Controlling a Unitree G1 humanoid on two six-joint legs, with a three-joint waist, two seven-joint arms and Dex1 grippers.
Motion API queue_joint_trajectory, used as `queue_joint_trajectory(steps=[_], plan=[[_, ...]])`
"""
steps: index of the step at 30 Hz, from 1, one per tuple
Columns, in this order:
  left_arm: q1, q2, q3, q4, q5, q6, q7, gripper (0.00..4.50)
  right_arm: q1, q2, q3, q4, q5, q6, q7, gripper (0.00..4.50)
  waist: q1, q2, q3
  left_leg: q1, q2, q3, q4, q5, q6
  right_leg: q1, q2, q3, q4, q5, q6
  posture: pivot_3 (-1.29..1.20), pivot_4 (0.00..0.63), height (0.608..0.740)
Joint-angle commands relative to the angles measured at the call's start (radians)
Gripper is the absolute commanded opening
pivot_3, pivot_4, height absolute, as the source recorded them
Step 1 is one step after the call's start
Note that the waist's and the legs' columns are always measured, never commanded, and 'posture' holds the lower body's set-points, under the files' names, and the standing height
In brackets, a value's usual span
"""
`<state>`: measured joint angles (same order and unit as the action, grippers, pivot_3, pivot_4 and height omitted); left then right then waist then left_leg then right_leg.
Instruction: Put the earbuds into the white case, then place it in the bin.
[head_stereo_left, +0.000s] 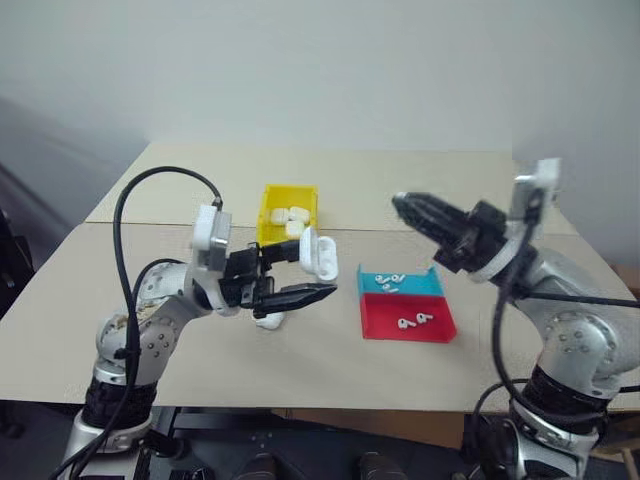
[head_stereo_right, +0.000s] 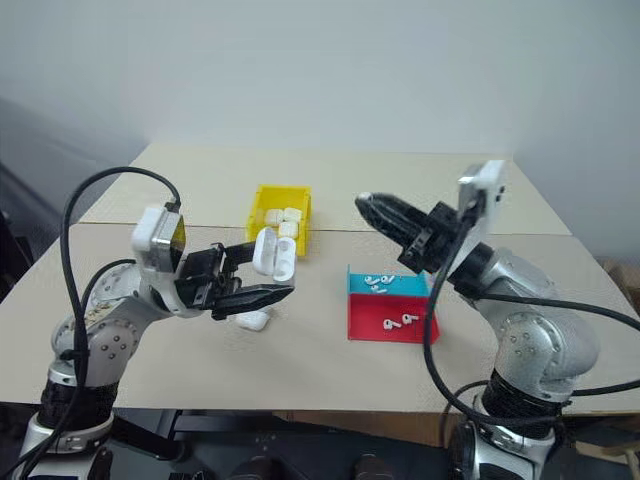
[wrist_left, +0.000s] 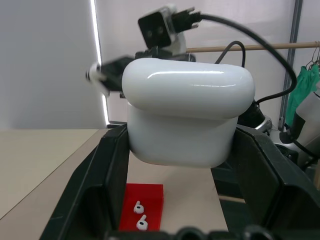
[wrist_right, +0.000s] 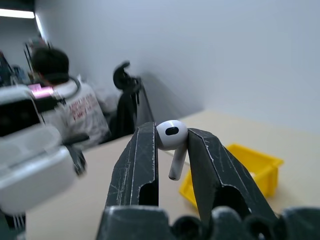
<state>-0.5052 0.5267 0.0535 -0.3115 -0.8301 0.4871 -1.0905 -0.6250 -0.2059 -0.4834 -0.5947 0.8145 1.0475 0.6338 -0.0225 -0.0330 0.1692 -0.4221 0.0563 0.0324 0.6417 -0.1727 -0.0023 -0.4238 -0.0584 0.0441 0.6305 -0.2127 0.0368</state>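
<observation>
Head views: the left gripper (head_stereo_left: 290, 275) is raised above the beige worktop (head_stereo_left: 330, 370), its jaws pinching the lower half of a small glossy white rounded earbud case (head_stereo_left: 318, 253) with its hinged lid flipped open; a second white case (head_stereo_right: 253, 320) lies on the worktop just below that gripper; the small bright yellow rectangular plastic bin (head_stereo_left: 287, 214) stands behind, with several white cases inside it; to its right a shallow teal tray (head_stereo_left: 400, 282) and a shallow red tray (head_stereo_left: 407, 316) sit touching each other, each carrying tiny white earbuds (head_stereo_left: 415, 321); the right gripper (head_stereo_right: 368, 205) is lifted above the trays, pointing toward the held case but well apart from it, a speck of white at its tip.

Left wrist view: the white case fills the space between the black fingers (wrist_left: 95, 185), clamped on both sides; the red tray with two earbuds lies beyond.

Right wrist view: the right jaws are nearly together, pinching one tiny glossy white earbud (wrist_right: 172, 137) by its head, stem hanging between them; the yellow bin lies beyond; a seated person (wrist_right: 65, 110) is in the background.
</observation>
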Motion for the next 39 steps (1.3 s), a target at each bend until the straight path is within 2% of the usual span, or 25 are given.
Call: queue_joint_trajectory(steps=[1, 5, 10, 26, 39], plan=[[-0.037, -0.011, -0.005, 0.008, -0.02, 0.013, -0.003, 2.78, -0.028, 0.04, 0.03, -0.076, 0.201, 0.032, -0.141, 0.95, -0.002, 0.0, 0.0, 0.0, 0.001, 0.0, 0.0, 0.0, 0.0, 0.0, 0.001, 0.0, 0.0, -0.001, -0.002, 0.0, 0.15, 0.74], [-0.065, -0.026, -0.015, 0.031, -0.01, 0.016, -0.013, 2.78, -0.01, 0.036, 0.109, -0.101, 0.301, 0.019, -0.253, 0.95, -0.003, 0.0, 0.0, -0.001, 0.002, 0.0, 0.0, 0.0, 0.0, 0.0, 0.001, 0.0, -0.001, -0.001, -0.003, 0.0, 0.15, 0.74], [-0.086, -0.038, -0.024, 0.055, 0.001, 0.006, -0.028, 2.78, 0.014, -0.018, 0.171, -0.098, 0.338, -0.019, -0.315, 0.95, -0.001, 0.0, 0.0, -0.002, 0.002, 0.001, 0.0, 0.0, 0.0, 0.0, 0.001, 0.0, -0.002, -0.002, -0.004, 0.0, 0.15, 0.74], [-0.101, -0.072, -0.029, 0.065, 0.019, -0.008, -0.039, 2.78, 0.087, -0.22, 0.299, -0.086, 0.234, -0.178, -0.274, 0.95, 0.002, 0.0, 0.0, -0.002, 0.002, 0.001, 0.0, 0.0, 0.0, -0.001, 0.001, 0.0, -0.003, -0.002, -0.004, 0.0, 0.15, 0.74], [-0.1, -0.079, -0.031, 0.068, 0.029, -0.016, -0.063, 2.78, 0.093, -0.255, 0.37, -0.064, 0.168, -0.259, -0.238, 0.95, 0.005, 0.0, 0.0, -0.003, 0.002, 0.001, -0.001, 0.0, 0.0, -0.001, 0.001, 0.0, -0.004, -0.002, -0.004, 0.0, 0.15, 0.74]])
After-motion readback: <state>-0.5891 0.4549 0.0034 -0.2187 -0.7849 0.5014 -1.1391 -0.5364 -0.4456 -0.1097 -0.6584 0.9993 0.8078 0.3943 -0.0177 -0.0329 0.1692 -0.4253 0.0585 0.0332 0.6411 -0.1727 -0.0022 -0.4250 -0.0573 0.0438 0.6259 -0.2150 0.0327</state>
